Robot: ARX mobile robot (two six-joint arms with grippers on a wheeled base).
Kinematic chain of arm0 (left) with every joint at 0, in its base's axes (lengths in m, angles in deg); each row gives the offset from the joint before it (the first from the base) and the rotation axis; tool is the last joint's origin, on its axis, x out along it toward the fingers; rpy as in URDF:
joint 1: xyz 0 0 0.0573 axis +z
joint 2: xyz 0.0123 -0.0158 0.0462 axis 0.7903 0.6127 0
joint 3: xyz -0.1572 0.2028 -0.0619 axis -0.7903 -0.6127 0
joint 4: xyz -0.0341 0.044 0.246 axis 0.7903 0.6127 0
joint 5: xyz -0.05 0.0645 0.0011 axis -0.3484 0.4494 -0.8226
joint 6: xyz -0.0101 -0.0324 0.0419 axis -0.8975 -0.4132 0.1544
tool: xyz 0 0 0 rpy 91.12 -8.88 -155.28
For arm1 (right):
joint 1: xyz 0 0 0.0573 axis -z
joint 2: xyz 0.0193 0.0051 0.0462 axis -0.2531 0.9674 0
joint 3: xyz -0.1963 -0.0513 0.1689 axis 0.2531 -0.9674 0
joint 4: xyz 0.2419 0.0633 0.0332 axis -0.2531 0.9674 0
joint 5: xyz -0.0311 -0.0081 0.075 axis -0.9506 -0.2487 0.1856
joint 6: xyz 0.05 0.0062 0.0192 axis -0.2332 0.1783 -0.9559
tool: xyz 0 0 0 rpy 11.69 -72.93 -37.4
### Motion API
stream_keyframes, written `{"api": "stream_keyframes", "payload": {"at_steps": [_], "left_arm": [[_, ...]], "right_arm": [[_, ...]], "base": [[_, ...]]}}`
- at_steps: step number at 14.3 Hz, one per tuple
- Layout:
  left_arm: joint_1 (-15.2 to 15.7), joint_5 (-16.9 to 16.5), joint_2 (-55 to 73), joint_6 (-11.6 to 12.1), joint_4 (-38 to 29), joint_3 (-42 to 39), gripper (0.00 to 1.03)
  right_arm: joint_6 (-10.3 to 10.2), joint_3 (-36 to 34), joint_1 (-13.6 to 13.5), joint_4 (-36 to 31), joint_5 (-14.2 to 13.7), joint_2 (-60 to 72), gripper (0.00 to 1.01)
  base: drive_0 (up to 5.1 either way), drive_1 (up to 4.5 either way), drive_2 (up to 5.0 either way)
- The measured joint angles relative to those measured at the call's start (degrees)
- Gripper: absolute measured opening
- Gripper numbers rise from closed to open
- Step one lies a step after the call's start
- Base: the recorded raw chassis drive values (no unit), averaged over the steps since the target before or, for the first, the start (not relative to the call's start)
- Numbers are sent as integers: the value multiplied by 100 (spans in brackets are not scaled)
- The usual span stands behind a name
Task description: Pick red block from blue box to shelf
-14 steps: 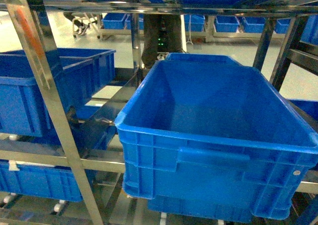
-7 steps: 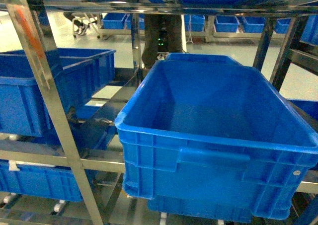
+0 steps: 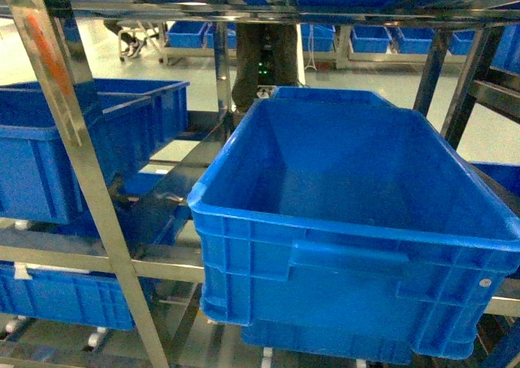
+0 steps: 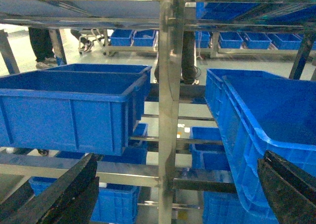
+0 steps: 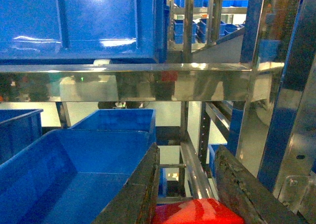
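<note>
Right wrist view, nearest: the right gripper (image 5: 190,204) holds the red block (image 5: 197,212) clamped between its two dark fingers (image 5: 136,194), low at the frame edge. Only the block's glossy top shows. The left gripper (image 4: 177,194) has its fingers spread wide with nothing between them.

Next out: a large bright blue ribbed crate (image 3: 357,222) sits on the shelf (image 3: 81,181) directly ahead in the head view. What shows of its interior appears bare, with no objects seen on the floor. A second blue crate (image 3: 73,149) stands to the left beyond a steel upright; its contents cannot be seen. More crates sit on the tier below and on racks across the aisle. The light turquoise blue box is not in any view.

Risk assessment: the steel rail (image 5: 128,83) crosses close above the right gripper, and uprights flank it. A lift or forward reach could strike the rail and jar the block loose. The grip depth is hidden, so its security is unconfirmed. A release over the crate would drop the block inside instead of on the shelf.
</note>
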Motion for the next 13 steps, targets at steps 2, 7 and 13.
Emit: {"api": "stream_keyframes", "payload": {"at_steps": [2, 7, 13], "left_arm": [[0, 0, 0, 0, 2, 0, 98], [0, 0, 0, 0, 0, 0, 98], [0, 0, 0, 0, 0, 0, 98]], "right_arm": [[0, 0, 0, 0, 0, 0, 28], [0, 0, 0, 0, 0, 0, 28], [0, 0, 0, 0, 0, 0, 28]], "base": [[0, 0, 0], [0, 0, 0], [0, 0, 0]]}}
